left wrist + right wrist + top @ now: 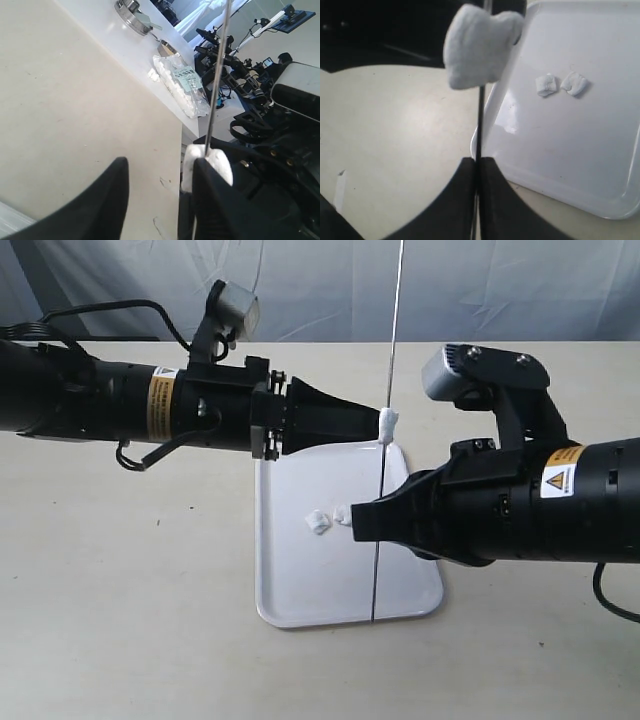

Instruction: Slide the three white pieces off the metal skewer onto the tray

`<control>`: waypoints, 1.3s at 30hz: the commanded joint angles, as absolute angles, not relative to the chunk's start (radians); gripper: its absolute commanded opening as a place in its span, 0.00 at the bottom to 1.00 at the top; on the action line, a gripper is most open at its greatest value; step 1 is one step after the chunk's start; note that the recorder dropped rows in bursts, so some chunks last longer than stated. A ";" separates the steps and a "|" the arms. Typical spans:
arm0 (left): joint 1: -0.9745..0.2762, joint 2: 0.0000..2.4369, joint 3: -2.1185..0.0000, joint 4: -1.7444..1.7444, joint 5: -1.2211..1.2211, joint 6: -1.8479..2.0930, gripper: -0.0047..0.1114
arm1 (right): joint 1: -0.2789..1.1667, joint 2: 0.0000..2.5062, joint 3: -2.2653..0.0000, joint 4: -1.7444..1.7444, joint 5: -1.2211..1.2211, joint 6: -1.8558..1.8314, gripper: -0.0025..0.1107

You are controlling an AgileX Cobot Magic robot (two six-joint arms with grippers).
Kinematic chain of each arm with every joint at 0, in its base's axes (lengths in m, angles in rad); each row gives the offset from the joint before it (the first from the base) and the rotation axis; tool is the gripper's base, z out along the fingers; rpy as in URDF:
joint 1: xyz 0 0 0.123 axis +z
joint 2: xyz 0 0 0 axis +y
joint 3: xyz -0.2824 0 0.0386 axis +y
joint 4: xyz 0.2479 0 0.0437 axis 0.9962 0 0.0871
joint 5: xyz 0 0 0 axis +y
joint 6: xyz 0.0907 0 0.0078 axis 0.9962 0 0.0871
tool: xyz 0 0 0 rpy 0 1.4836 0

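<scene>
Two white pieces (318, 522) already on tray (300, 590), third piece (388, 424) left on upright metal skewer (392, 330) above it; right gripper (362, 522) jaws clamp skewer, left gripper (372, 422) jaws spread, one finger against that piece.

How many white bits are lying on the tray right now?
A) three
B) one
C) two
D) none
C: one loose piece and a second loose piece lie side by side on the tray, while the third piece sits up on the skewer.
</scene>
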State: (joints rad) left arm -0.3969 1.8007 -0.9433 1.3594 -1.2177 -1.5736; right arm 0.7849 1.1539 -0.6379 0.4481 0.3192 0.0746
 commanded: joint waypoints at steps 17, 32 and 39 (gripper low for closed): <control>-0.401 1.803 -0.945 1.321 -1.221 -1.537 0.30 | 0.801 1.146 -0.659 0.526 0.322 -0.007 0.02; -0.408 1.809 -0.945 1.324 -1.221 -1.546 0.30 | 0.806 1.148 -0.673 0.531 0.306 -0.007 0.02; -0.463 1.809 -0.960 1.310 -1.221 -1.544 0.30 | 0.806 1.208 -0.673 0.528 0.300 -0.007 0.02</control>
State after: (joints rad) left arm -0.4402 1.8091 -0.9475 1.3267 -1.2113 -1.5434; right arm 0.8041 1.1834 -0.6663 0.5331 0.3109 0.0000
